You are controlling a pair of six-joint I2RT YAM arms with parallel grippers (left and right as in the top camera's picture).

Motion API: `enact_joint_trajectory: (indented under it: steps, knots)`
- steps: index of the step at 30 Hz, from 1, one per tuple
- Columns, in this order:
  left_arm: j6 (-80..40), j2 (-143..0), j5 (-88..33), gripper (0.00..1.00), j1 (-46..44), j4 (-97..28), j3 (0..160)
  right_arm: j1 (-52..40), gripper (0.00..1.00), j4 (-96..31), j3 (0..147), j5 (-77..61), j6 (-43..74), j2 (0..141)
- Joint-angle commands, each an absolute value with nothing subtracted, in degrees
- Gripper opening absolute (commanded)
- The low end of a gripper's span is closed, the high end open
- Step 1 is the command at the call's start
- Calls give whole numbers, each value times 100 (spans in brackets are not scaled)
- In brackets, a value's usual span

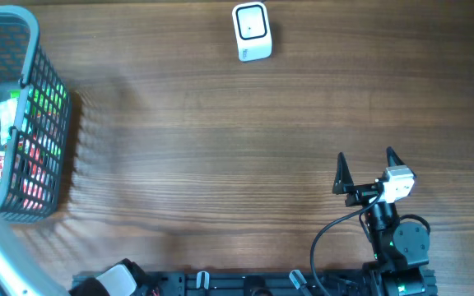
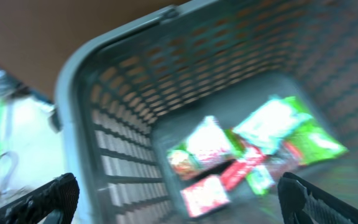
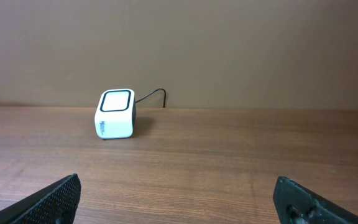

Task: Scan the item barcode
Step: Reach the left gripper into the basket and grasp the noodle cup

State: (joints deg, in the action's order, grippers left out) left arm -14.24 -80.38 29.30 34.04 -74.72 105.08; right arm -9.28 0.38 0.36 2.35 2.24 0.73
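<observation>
**Both sets of jaws wide, nothing gripped**

Wood-grain bench (image 1: 220, 148) fills the overhead view. At its left edge stands a grey mesh shopping basket (image 1: 35, 49), partly cut off by the frame.

The right end effector (image 1: 365, 156) sits low over the bench near the front right. Its fingers are spread apart and empty, and its wrist view faces the scanner across bare wood.

The left end effector (image 2: 179, 199) hangs above the basket, also spread wide and holding nothing. Its wrist view is blurred.

A small white barcode scanner (image 1: 252, 31) with a dark-framed window stands at the far edge of the bench, well apart from the basket. A thin cable (image 3: 151, 94) trails behind it.

Several snack packets (image 2: 241, 155), green, red and white, lie jumbled on the basket floor. No barcode can be made out on them.
</observation>
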Motion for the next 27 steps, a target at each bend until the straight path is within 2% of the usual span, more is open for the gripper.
enact_joint_trajectory:
  steps: [1,7,17,27]
  knots:
    - [-390,-8646,2499,100,4073,-7544,10591,-902,100,58,30,204,156,43]
    - [1013,-9588,753,100,4560,-7666,10586,-902,100,58,30,202,158,43]
    - [1507,-11098,729,100,4578,-7612,10569,-902,100,58,30,202,158,43]
    - [1627,-12097,685,100,4958,-7384,10256,-902,100,58,30,202,158,43]
